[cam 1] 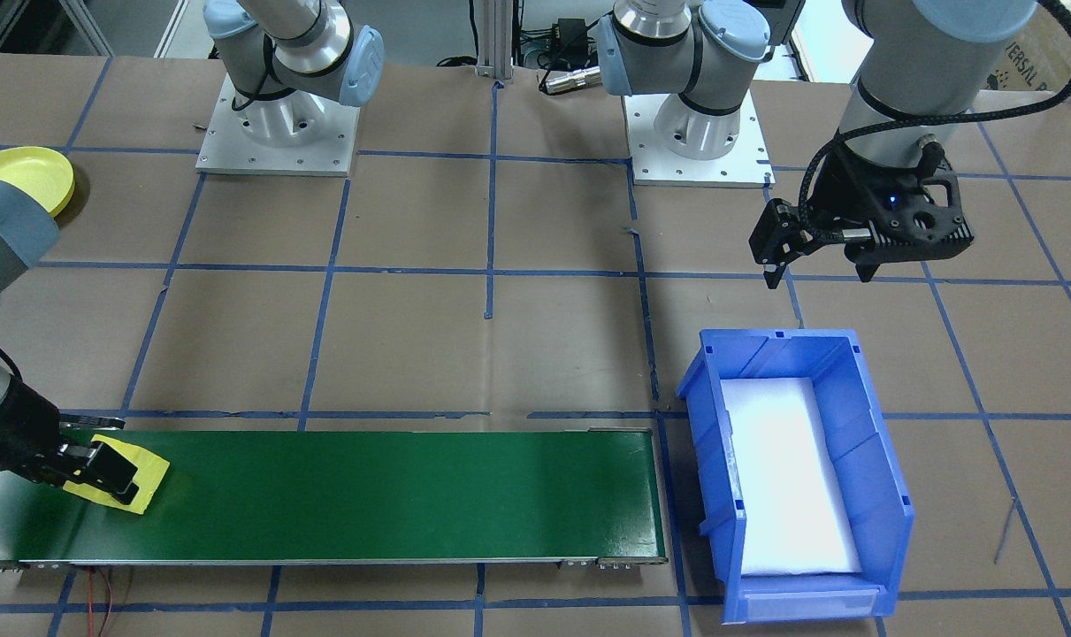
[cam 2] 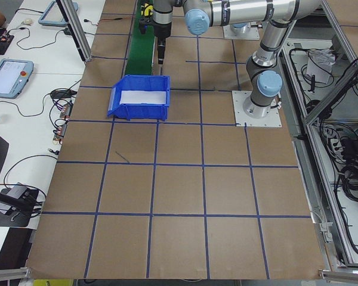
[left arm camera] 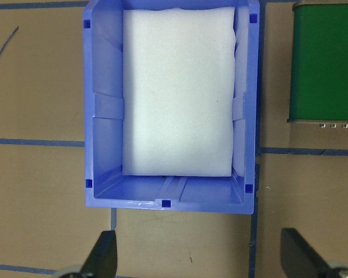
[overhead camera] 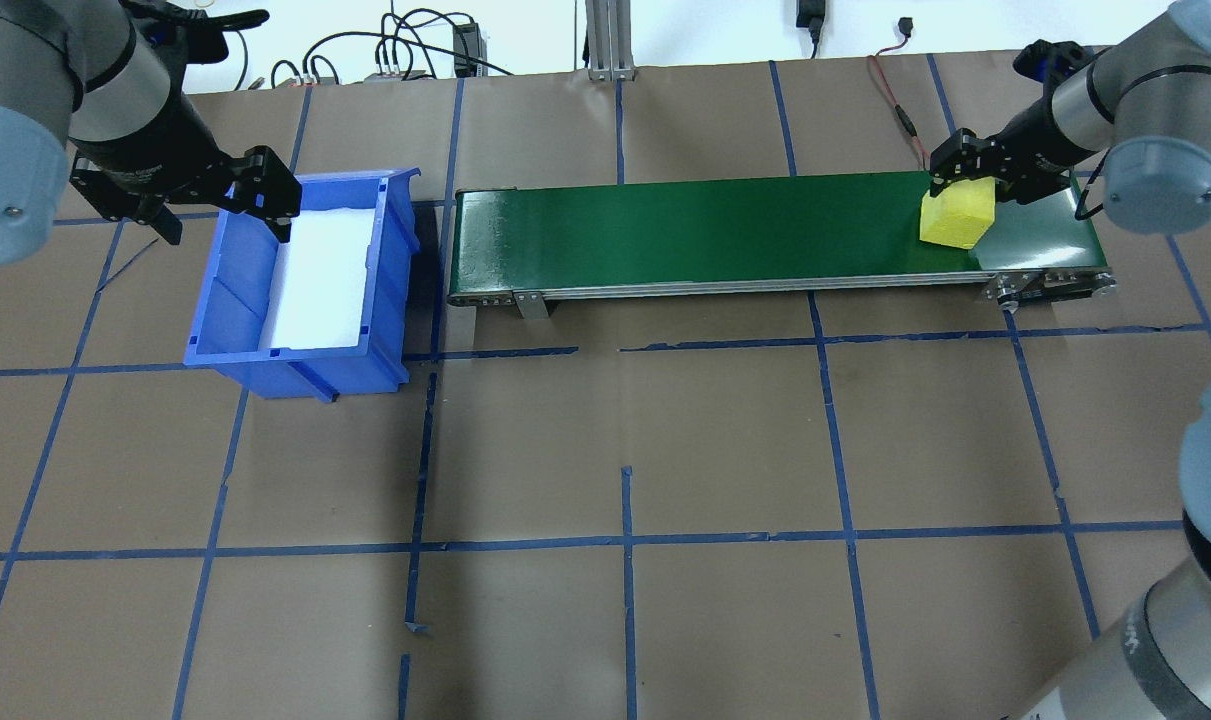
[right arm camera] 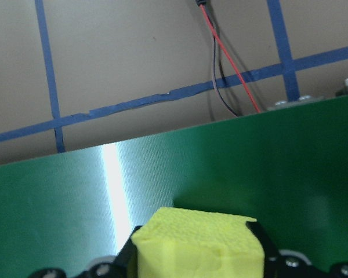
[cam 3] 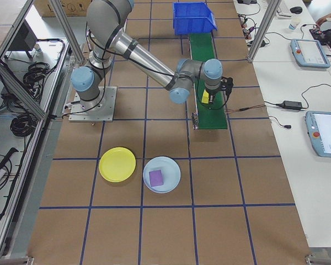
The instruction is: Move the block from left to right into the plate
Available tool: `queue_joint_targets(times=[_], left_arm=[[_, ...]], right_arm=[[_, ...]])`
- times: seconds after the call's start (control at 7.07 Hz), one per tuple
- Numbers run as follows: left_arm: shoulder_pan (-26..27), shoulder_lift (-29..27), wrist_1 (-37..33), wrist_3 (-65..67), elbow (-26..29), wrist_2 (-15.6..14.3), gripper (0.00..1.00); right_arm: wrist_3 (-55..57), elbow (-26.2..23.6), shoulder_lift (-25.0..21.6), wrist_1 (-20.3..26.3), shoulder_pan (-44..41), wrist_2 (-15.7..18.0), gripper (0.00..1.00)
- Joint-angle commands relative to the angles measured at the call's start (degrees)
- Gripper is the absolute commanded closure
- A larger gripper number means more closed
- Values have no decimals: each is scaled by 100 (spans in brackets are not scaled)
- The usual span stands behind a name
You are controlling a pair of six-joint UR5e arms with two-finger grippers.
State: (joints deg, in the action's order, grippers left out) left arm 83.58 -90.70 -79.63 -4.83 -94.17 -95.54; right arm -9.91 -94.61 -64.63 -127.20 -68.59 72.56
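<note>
- We see a brown paper-covered table (overhead camera: pixel 625 430) marked into squares by blue tape, with both arms working at opposite ends of it.
- A long green conveyor belt (overhead camera: pixel 725 230) runs between the two grippers; its far right end lies directly beneath the right gripper (overhead camera: pixel 965 175).
- A blue bin (overhead camera: pixel 305 355) with a white foam pad (left arm camera: pixel 177 92) in its bottom sits just off the belt's other end, below and slightly ahead of the left gripper (overhead camera: pixel 255 195).
- The yellow plate (cam 3: pixel 117 164) rests on the table well apart from the right gripper, off the belt and nearer the robot's right-hand end of the table.
- Just beside that plate we see a pale blue plate (cam 3: pixel 162 174) carrying a small purple block (cam 3: pixel 156 177).
- The left gripper hangs above the bin's edge with its two fingers (left arm camera: pixel 101 255) spread wide and nothing between them.
- The right gripper is down at the belt with its fingers closed against opposite sides of the yellow block (overhead camera: pixel 955 215).
- The yellow block (right arm camera: pixel 197 246) looks like foam with a rough top; we cannot tell whether it touches the belt or is just above it.
- A thin red and black wire (right arm camera: pixel 229 75) trails over the table just beyond the belt's edge, ahead of the right gripper.
</note>
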Motion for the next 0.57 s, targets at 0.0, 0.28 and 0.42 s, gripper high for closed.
queue_joint_targets(times=[0.0, 0.28, 0.42], left_arm=[[0, 0, 0, 0, 4, 0, 0], [0, 0, 0, 0, -5, 0, 0], [0, 0, 0, 0, -5, 0, 0]], right_arm=[[-822, -75, -538, 334, 74, 702, 65], [-1352, -626, -1459, 1045, 886, 1471, 68], [-2382, -1003, -1934, 1370, 1623, 1471, 69]])
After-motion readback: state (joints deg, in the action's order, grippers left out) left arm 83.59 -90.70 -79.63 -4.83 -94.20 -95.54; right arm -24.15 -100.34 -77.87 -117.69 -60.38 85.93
